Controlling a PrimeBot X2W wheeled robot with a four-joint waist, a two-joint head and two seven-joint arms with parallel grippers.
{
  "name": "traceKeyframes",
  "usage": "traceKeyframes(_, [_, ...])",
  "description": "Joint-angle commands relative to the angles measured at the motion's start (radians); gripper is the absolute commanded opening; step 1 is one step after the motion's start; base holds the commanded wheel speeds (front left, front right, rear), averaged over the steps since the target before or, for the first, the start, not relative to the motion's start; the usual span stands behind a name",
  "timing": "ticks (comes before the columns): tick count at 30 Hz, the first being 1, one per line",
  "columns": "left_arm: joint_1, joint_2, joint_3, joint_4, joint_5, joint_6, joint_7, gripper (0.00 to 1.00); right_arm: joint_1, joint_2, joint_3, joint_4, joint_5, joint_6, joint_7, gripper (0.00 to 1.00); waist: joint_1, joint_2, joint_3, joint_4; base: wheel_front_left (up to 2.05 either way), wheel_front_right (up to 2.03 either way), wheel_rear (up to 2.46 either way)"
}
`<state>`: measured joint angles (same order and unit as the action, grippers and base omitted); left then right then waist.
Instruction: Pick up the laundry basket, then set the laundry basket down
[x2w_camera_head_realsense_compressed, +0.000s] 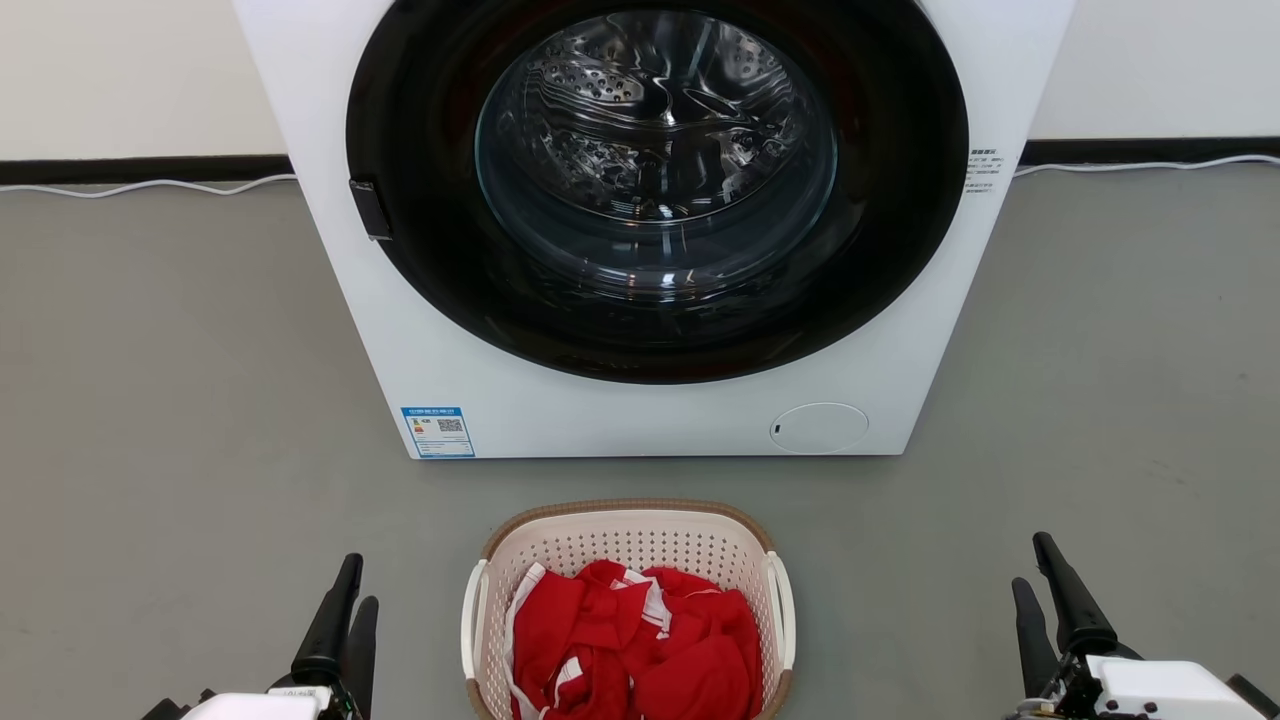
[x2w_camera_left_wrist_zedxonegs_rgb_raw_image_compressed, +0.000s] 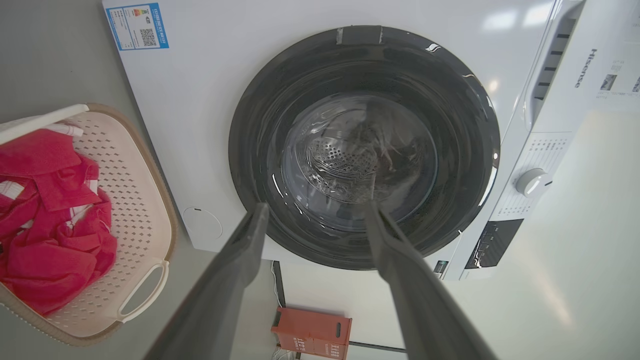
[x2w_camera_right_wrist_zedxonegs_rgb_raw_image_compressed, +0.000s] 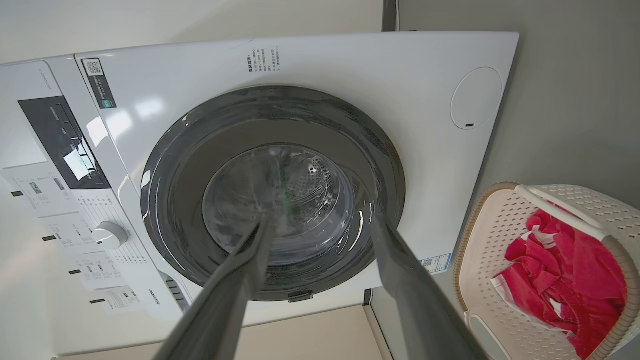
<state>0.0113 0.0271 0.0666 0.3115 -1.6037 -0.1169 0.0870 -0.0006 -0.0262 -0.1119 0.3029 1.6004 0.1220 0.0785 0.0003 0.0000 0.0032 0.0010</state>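
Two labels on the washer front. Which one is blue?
The blue-bordered label with a QR code, low on the washing machine front on the robot's left. The other label, high on the right, is plain dark text.

Laundry basket (x2w_camera_head_realsense_compressed: 630, 545) on the floor (x2w_camera_head_realsense_compressed: 150, 400) at near centre, holding clothing (x2w_camera_head_realsense_compressed: 640, 640), directly before the washing machine (x2w_camera_head_realsense_compressed: 640, 415) standing far against the wall (x2w_camera_head_realsense_compressed: 130, 70); left gripper (x2w_camera_head_realsense_compressed: 361, 580) near left, right gripper (x2w_camera_head_realsense_compressed: 1029, 560) near right, each well apart from it.
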Motion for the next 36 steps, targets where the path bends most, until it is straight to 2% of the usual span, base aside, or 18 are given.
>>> traceKeyframes(1, [-0.022, 0.007, -0.002, -0.037, -0.003, -0.003, -0.009, 1.0, -0.018, -0.008, 0.009, -0.039, -0.013, 0.002, -0.015, 1.0, -0.0002, 0.0, 0.0, 0.001, 0.0, 0.0, 0.0])
traceKeyframes(9, [-0.018, 0.013, -0.015, -0.051, 0.016, -0.004, -0.03, 1.0, -0.011, -0.009, 0.021, -0.055, -0.065, 0.002, -0.035, 1.0, -0.0003, 0.0, 0.0, 0.003, 0.0, 0.0, 0.0])
traceKeyframes(21, [-0.016, 0.033, -0.047, -0.057, 0.092, -0.005, -0.076, 1.0, -0.005, -0.01, 0.042, -0.08, -0.234, 0.003, -0.07, 1.0, -0.0003, 0.0, -0.003, 0.007, 0.0, 0.0, 0.0])
traceKeyframes(36, [-0.02, 0.042, -0.043, -0.08, 0.33, -0.006, -0.123, 1.0, -0.005, -0.013, 0.068, -0.115, -0.546, 0.004, -0.117, 1.0, -0.0003, 0.0, -0.008, 0.014, 0.0, 0.0, 0.0])
